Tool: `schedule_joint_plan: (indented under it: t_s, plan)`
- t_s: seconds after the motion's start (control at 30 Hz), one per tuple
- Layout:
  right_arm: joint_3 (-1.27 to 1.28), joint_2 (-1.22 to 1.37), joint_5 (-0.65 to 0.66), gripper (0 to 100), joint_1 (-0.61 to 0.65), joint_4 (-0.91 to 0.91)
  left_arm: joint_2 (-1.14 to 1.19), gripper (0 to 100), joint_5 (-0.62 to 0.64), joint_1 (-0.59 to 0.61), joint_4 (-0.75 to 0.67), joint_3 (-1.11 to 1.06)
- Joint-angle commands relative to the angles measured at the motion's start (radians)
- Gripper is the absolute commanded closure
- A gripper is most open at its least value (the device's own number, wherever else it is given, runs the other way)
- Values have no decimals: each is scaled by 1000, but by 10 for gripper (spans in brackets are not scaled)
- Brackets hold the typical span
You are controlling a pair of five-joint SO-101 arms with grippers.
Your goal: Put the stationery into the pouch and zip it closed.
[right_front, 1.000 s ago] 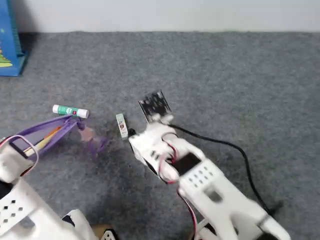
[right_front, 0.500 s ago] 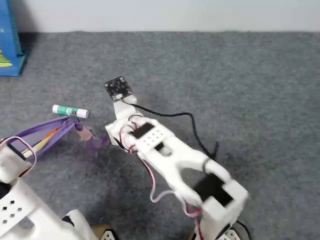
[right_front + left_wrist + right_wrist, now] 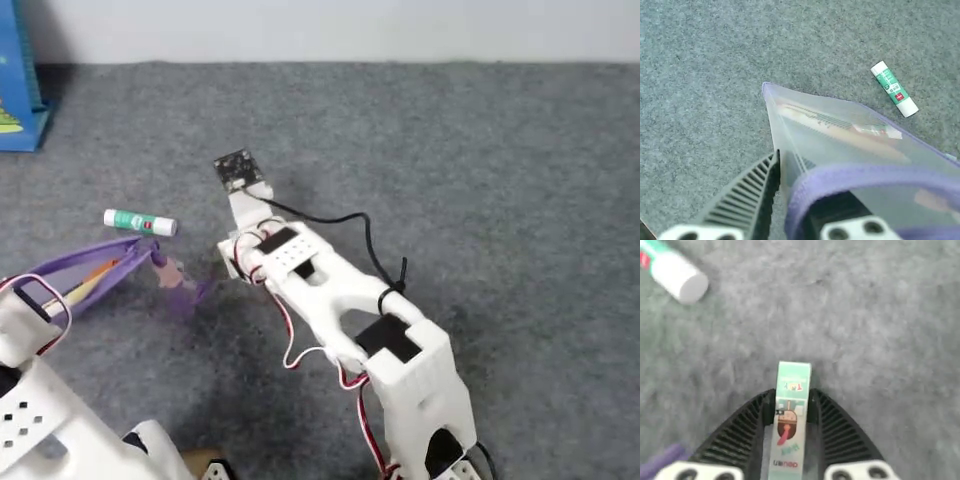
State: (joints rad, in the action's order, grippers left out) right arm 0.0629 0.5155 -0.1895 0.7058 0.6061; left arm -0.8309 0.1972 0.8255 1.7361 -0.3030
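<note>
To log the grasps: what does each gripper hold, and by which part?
The left gripper holds the pouch by its clear wall at one end; the right gripper holds the eraser by its two long sides.

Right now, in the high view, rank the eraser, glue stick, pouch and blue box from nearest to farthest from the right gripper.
1. eraser, between the right gripper's jaws.
2. pouch and glue stick, both to its left; too close to call.
3. blue box, far left corner by the wall.
</note>
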Motion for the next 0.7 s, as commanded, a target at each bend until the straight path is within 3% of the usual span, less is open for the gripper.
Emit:
schedule_joint_plan:
  t_s: [0.0,0.2,0.53,0.67]
  plan:
    - [-40,-111,20,991,7,151,-5,990,-8,0,15,21]
    - [44,-392,20,991,10,300,-5,990,-8,-2,15,21]
    - [354,-1053,23,991,134,303,-3,990,-8,-5,15,21]
    - [374,-1222,21,991,145,303,-3,990,-3,-72,17,21]
